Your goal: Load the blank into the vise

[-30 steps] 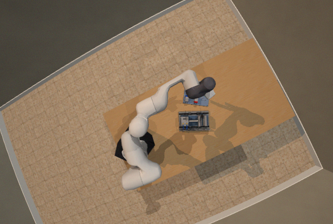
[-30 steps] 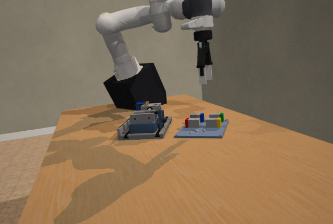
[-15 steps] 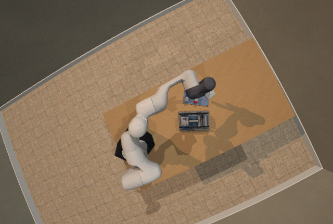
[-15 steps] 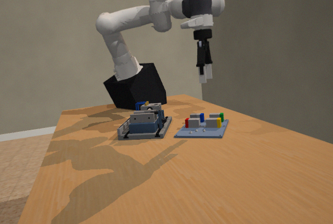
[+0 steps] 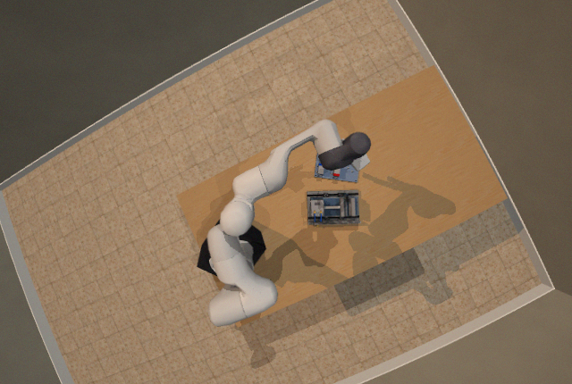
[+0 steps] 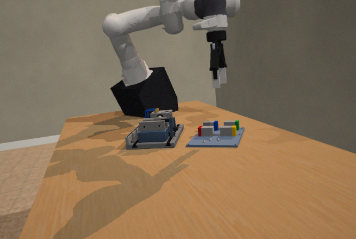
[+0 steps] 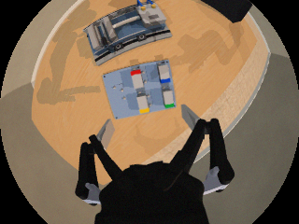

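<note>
The blank with the yellow end [image 6: 227, 130] [image 7: 142, 103] lies flat on the blue-grey infeed plate [image 6: 218, 143] [image 7: 118, 101] [image 5: 349, 179], at its near right corner in the exterior view. The milling vise [image 6: 153, 134] [image 7: 127, 25] [image 5: 333, 208] stands on the table left of the plate, and nothing shows between its jaws. My gripper [image 6: 218, 82] [image 7: 146, 118] is open and empty. It hangs high above the plate, fingers pointing down. In the overhead view the wrist hides the gripper and most of the plate.
Three other blanks lie on the plate: a red-ended one [image 6: 206, 130] [image 7: 136, 78], a blue-ended one [image 6: 212, 124] [image 7: 164, 73] and a green-ended one [image 6: 230, 123] [image 7: 168, 96]. The robot's black base [image 6: 146, 93] stands behind the vise. The table edge runs close on the right.
</note>
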Controlling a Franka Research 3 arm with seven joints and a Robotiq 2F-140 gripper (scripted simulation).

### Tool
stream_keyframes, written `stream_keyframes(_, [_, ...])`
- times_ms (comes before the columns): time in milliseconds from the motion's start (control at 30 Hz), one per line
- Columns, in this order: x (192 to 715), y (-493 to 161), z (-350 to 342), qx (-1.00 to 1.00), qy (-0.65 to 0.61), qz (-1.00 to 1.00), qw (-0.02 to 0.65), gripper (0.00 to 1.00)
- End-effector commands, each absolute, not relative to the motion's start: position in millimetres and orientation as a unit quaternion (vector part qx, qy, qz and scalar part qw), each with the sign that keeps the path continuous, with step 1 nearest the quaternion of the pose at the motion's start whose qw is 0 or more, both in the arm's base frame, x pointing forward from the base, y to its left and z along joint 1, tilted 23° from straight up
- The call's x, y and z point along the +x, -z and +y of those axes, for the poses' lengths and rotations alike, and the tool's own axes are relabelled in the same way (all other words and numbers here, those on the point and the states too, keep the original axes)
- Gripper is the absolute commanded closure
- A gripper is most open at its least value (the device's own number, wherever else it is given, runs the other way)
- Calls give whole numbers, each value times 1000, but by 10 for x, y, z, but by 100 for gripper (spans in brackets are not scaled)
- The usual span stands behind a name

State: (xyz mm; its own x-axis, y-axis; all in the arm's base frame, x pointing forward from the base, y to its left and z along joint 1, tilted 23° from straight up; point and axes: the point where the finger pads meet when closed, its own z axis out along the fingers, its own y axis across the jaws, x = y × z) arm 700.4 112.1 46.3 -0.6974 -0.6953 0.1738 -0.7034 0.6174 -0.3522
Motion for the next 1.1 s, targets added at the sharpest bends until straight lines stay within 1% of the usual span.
stream_keyframes(0, [6992, -480, 1120, 391, -201, -898, 12, 0])
stream_keyframes(100, [6992, -480, 1120, 391, -201, -898, 12, 0])
stream_keyframes(267, [7371, -415, 1465, 391, -201, -898, 12, 0])
stream_keyframes(1067, [7306, -429, 1402, 391, -201, -898, 12, 0])
